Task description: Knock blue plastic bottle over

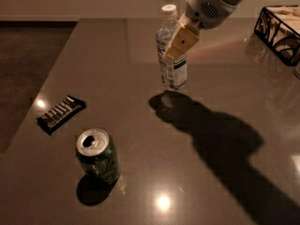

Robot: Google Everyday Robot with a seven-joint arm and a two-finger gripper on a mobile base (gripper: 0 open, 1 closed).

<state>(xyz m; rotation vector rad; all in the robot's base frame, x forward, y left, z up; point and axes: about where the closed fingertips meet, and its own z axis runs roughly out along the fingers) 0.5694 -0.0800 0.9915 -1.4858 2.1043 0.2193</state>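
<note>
Clamping my hand point(175, 48) on the blue plastic bottle point(173, 73), upper middle, green can point(98, 159) lower left on counter point(140, 135)

1 bottle point(174, 75) (hand point(181, 42) against), 1 can point(97, 157)

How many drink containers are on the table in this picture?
2. The bottle is at the far middle of the table, with the gripper against its upper part. The can stands front left. The basket at far right may hide more.
</note>
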